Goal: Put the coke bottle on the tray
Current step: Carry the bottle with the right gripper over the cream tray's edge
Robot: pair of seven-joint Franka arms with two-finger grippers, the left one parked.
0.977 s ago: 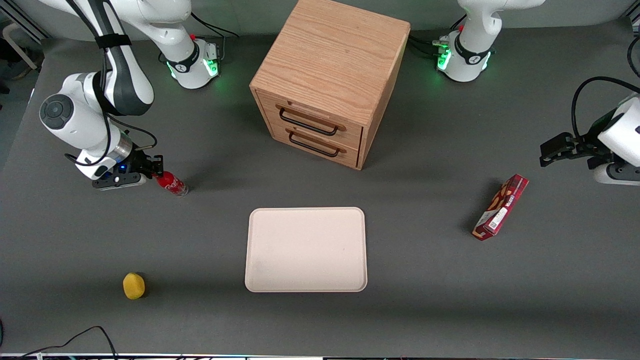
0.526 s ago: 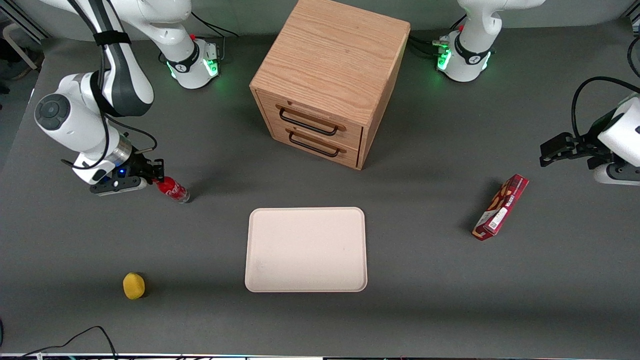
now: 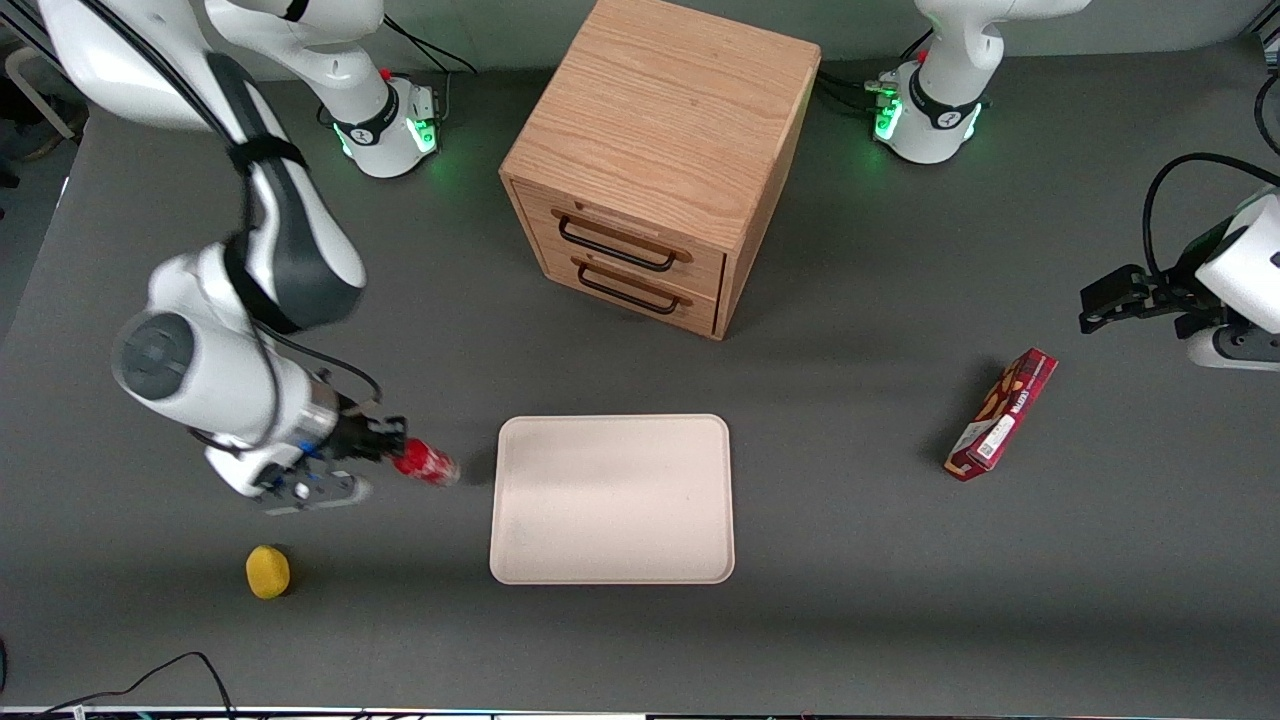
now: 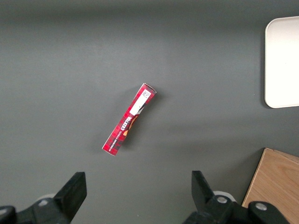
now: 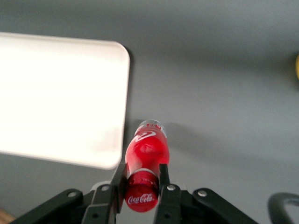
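My right gripper (image 3: 388, 448) is shut on the neck of the coke bottle (image 3: 426, 465), a small red bottle with a red cap and white lettering. It holds the bottle tilted above the table, just beside the tray's short edge at the working arm's end. The tray (image 3: 612, 498) is a flat cream-white rectangle in the middle of the table. In the right wrist view the fingers (image 5: 118, 181) clamp the bottle (image 5: 145, 158) below its cap, with the tray's corner (image 5: 60, 95) close beside it.
A wooden drawer cabinet (image 3: 660, 160) stands farther from the front camera than the tray. A yellow ball-like object (image 3: 267, 571) lies nearer the camera than my gripper. A red snack box (image 3: 1002, 414) lies toward the parked arm's end and shows in the left wrist view (image 4: 129, 119).
My gripper has carried the bottle off its spot near the working arm's end, moving toward the front camera and toward the tray. The bottle now hangs just beside the tray's edge.
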